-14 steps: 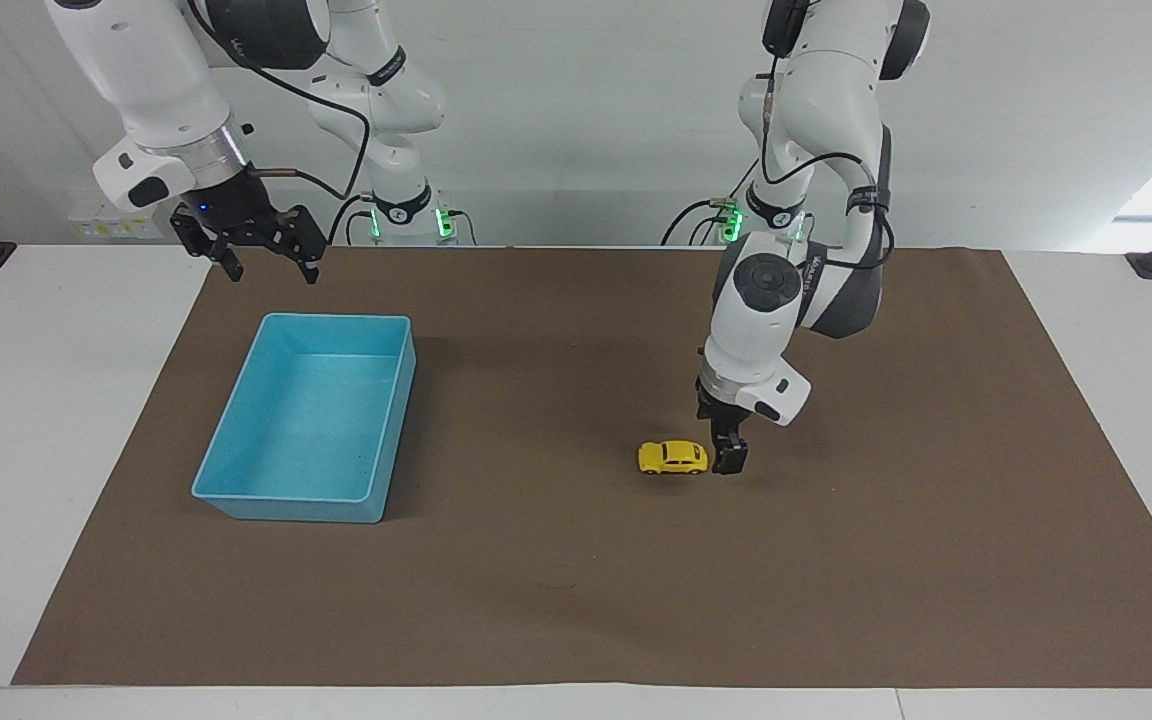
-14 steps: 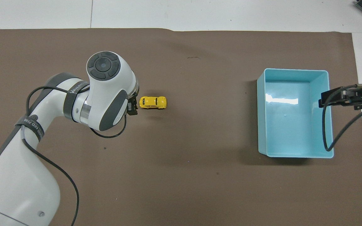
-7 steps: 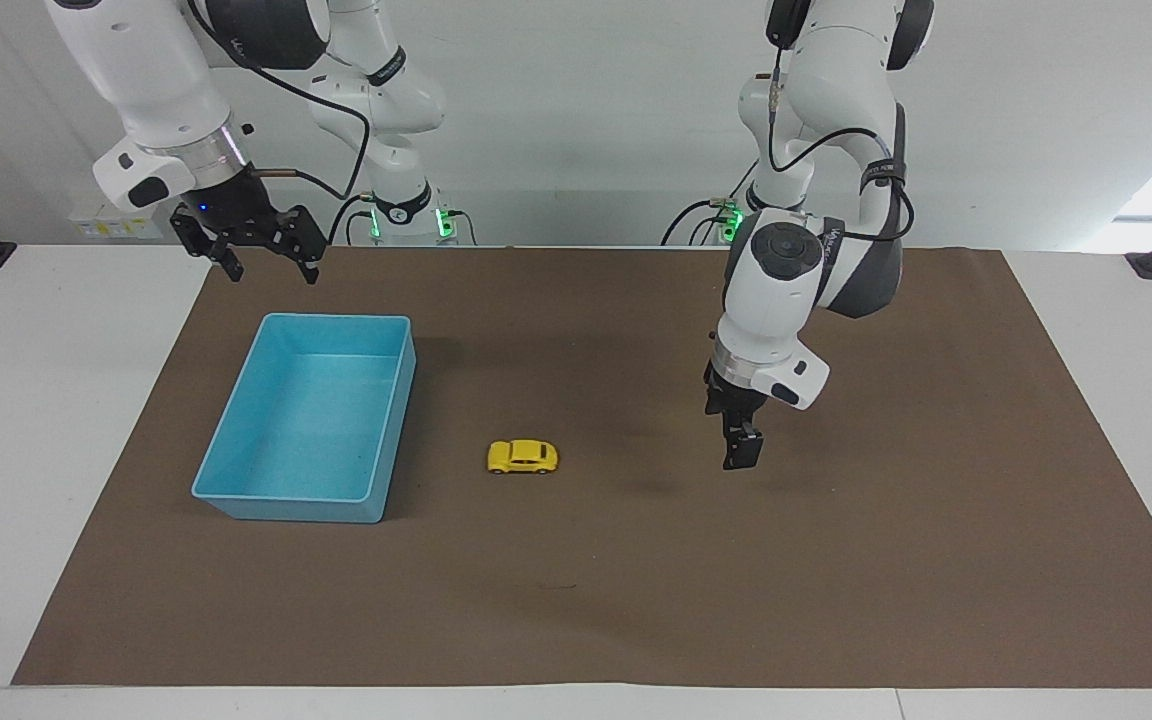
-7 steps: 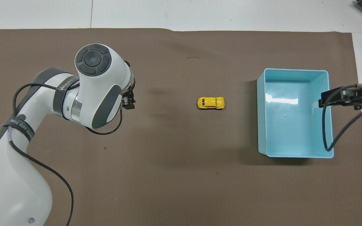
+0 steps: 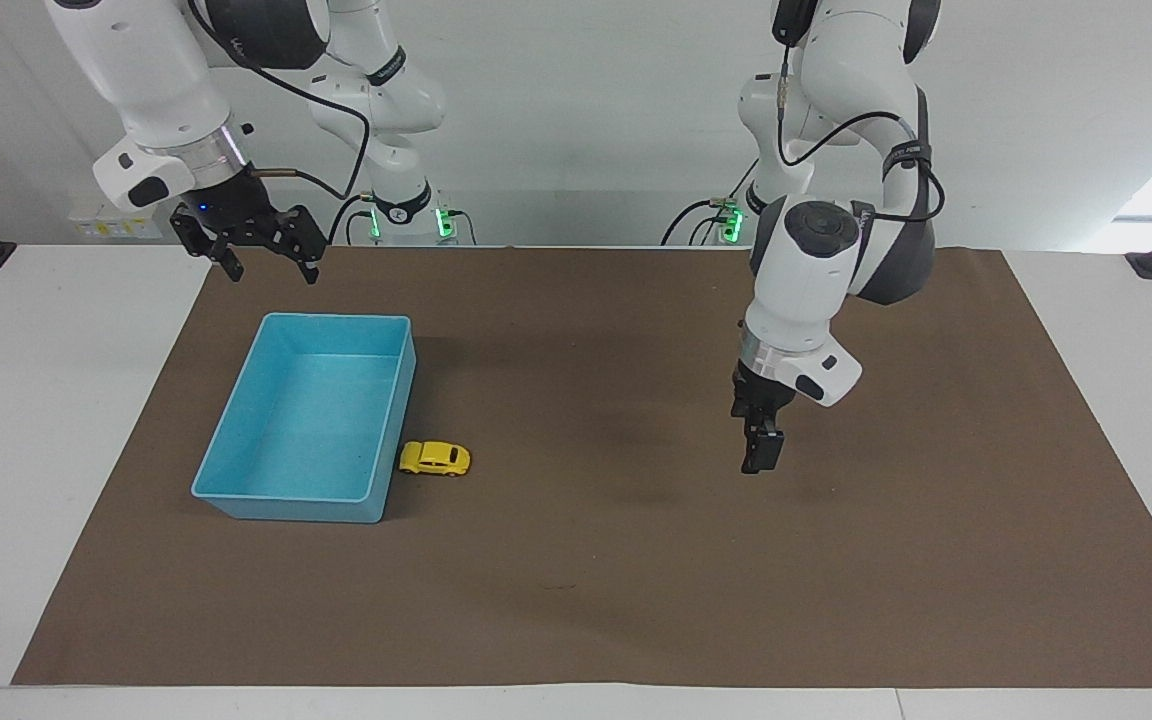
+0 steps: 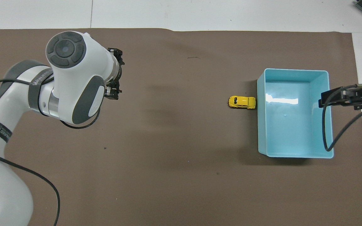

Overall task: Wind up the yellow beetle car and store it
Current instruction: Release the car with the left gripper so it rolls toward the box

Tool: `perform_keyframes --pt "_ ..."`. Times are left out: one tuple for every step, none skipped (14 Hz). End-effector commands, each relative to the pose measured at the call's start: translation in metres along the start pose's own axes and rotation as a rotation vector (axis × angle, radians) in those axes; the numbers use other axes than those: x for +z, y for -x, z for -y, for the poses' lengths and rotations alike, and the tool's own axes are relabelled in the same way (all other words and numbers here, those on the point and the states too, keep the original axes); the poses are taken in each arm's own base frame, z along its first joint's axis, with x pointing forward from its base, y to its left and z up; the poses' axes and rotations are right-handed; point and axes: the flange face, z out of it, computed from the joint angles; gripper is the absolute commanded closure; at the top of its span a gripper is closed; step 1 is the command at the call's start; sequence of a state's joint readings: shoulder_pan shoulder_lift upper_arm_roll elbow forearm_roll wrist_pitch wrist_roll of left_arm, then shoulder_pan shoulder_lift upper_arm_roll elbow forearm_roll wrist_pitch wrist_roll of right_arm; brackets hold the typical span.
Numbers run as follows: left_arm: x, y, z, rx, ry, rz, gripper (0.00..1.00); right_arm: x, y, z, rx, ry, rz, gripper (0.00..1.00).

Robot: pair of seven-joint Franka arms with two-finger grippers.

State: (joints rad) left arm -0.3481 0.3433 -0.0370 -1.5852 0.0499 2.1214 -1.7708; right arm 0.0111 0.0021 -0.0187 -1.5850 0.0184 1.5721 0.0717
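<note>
Grippers as I see them: left gripper [image 5: 761,462] empty over brown mat [image 5: 576,560], finger gap unreadable; right gripper [image 5: 261,262] spread, empty, waiting above light-blue plastic bin [image 5: 391,440]; yellow beetle car [image 5: 434,458] touches bin.

yellow beetle car [image 5: 434,458] on brown mat [image 5: 636,580], touching light-blue bin [image 5: 236,495]

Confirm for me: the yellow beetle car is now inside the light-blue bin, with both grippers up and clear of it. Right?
Not quite. The yellow beetle car is not inside the light-blue bin; it sits on the brown mat against the bin's outer wall, as the overhead view shows. The rest holds: the left gripper and right gripper are both up and clear of it.
</note>
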Motion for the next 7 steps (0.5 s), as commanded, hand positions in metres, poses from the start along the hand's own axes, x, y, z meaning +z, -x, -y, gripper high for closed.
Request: perform_keyframes --pt "-0.031 -0.019 0.004 0.183 0.009 -0.015 0.0 0.001 -0.002 -0.002 -0.013 -0.007 -0.007 0.0" --pt "-0.042 -0.031 0.005 0.251 0.012 -0.017 0.0 0.001 -0.001 -0.002 -0.013 -0.007 -0.006 0.0" --pt "-0.052 -0.045 0.006 0.327 0.017 -0.019 0.0 0.001 -0.002 -0.002 -0.013 -0.007 -0.007 0.0" --pt "-0.06 -0.047 0.007 0.434 0.017 -0.022 0.0 0.001 -0.002 -0.002 -0.013 -0.007 -0.007 0.0" --pt "-0.062 -0.054 0.009 0.541 0.009 -0.024 0.0 0.001 -0.001 -0.002 -0.013 -0.007 -0.006 0.0" --pt "-0.07 -0.068 0.012 0.63 -0.005 -0.027 0.0 0.001 -0.001 -0.002 -0.013 -0.007 -0.006 0.0" --pt "-0.074 -0.072 0.016 0.722 -0.026 -0.021 0.0 0.001 -0.002 -0.002 -0.013 -0.007 -0.007 0.0"
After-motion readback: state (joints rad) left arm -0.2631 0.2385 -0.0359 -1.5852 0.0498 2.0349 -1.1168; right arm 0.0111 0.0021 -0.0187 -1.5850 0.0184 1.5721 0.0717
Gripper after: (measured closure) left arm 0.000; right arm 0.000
